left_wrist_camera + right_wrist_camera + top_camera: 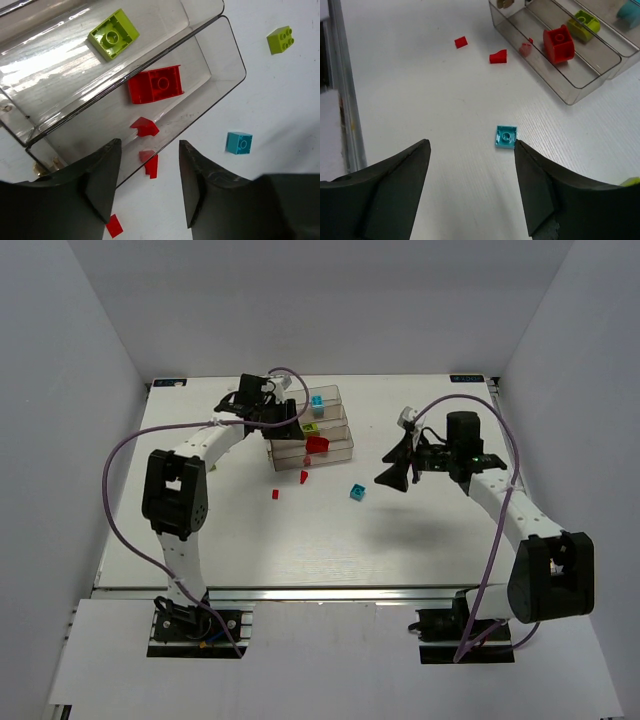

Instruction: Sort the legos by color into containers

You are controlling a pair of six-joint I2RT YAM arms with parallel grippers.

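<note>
The clear containers (338, 451) stand at the back middle. They hold a cyan brick (317, 400), a yellow-green brick (311, 427) and a red brick (317, 443); a small red piece (145, 126) lies beside the red brick (155, 84). On the table lie two small red pieces (304, 477) (275, 494), a cyan brick (356, 492) and a yellow-green brick (280, 39). My left gripper (147, 185) is open and empty over the nearest bin's front wall. My right gripper (471, 145) is open and empty, above the table, with the cyan brick (506, 137) by its right fingertip.
White walls close in the table on the left, back and right. A metal rail (342, 100) runs along the table's near edge. The loose yellow-green brick also shows at the right edge of the right wrist view (632, 181).
</note>
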